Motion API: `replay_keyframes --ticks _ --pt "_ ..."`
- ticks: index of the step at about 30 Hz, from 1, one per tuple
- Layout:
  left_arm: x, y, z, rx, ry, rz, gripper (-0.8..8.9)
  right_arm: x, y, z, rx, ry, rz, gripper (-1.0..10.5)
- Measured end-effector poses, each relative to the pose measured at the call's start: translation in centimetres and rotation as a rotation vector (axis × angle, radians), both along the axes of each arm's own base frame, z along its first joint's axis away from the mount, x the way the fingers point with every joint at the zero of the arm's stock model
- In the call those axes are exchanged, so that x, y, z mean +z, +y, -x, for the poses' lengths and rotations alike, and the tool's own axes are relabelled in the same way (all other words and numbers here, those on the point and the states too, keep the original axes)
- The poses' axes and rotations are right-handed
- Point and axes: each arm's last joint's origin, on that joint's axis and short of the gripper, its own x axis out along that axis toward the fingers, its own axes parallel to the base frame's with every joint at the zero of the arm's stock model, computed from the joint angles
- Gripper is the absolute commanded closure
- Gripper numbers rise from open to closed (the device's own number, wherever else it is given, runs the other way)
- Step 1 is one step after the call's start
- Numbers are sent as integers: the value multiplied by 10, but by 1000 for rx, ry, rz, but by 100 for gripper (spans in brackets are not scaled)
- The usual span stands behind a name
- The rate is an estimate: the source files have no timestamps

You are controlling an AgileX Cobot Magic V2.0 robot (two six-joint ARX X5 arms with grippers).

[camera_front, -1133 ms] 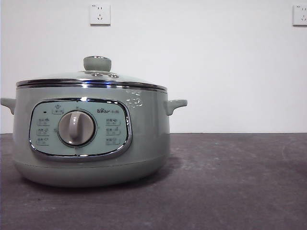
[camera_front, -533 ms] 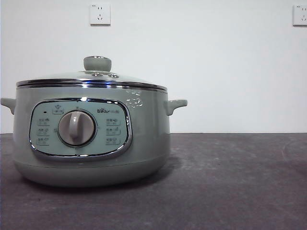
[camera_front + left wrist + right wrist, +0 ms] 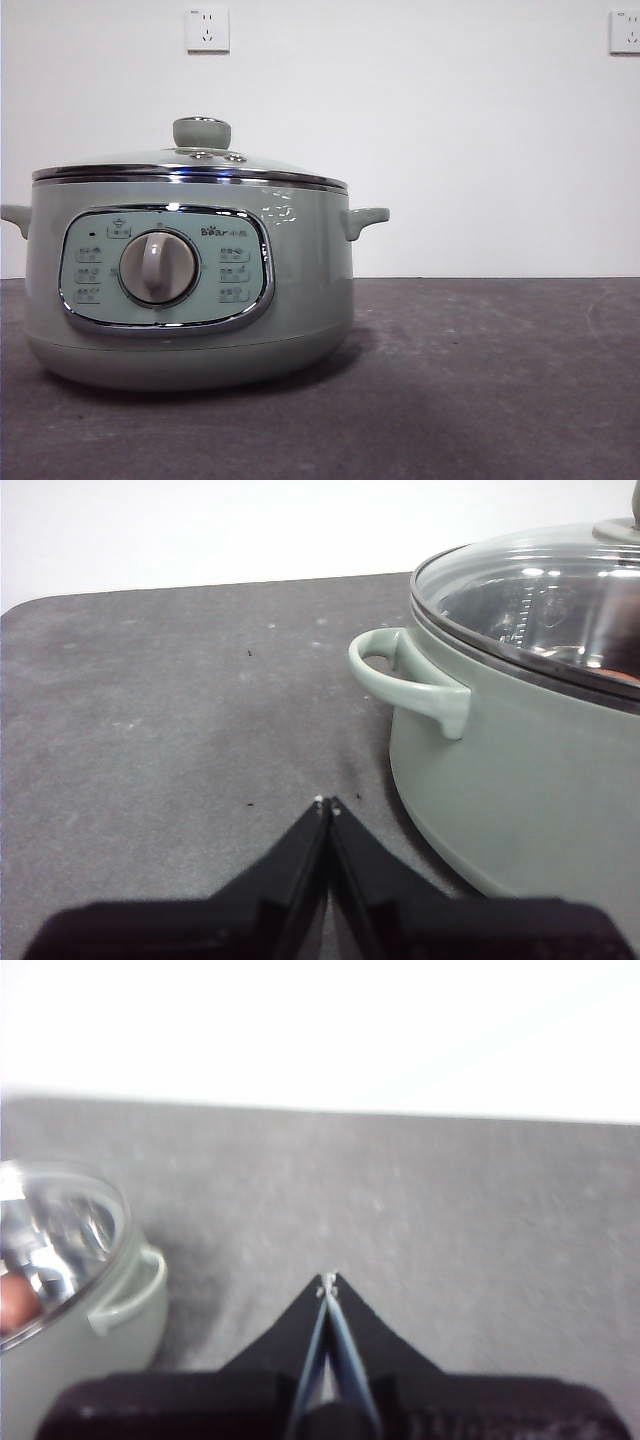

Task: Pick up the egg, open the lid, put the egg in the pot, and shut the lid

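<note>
The pale green pot [image 3: 300, 290] stands on the left of the dark table, with the glass lid [image 3: 190, 160] seated flat on its rim and the knob [image 3: 202, 132] on top. Through the glass, the reddish-brown egg [image 3: 10, 1300] shows inside the pot; a sliver of the egg [image 3: 622, 673] also shows in the left wrist view. My left gripper [image 3: 327, 802] is shut and empty, low over the table beside the pot's side handle [image 3: 400, 675]. On the pot's other side, my right gripper [image 3: 327, 1280] is shut and empty, apart from the pot [image 3: 60, 1350]. Neither arm appears in the front view.
Dark grey table surface [image 3: 480, 380] stretches to the right of the pot. A white wall stands behind, with one outlet [image 3: 207, 30] above the pot and another outlet [image 3: 624, 31] at the far right.
</note>
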Motion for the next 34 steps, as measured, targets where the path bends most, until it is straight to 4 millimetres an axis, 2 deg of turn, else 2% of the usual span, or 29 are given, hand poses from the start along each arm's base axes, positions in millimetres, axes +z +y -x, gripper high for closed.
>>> replay_keyframes --ticks 2,8,14,24,34 --pt "0 0 0 0 0 0 817 -29 -11 -1 7 -41 -31 962" --pt "0 0 0 0 0 0 817 -86 -24 -1 -37 -63 -51 962" --pt "0 0 0 0 0 0 817 -124 -25 -1 -44 -82 -64 962" --pt "0 0 0 0 0 0 817 -153 -25 -5 -50 -19 -84 962" --pt "0 0 0 0 0 0 817 -154 -25 -6 -56 -24 -100 962"
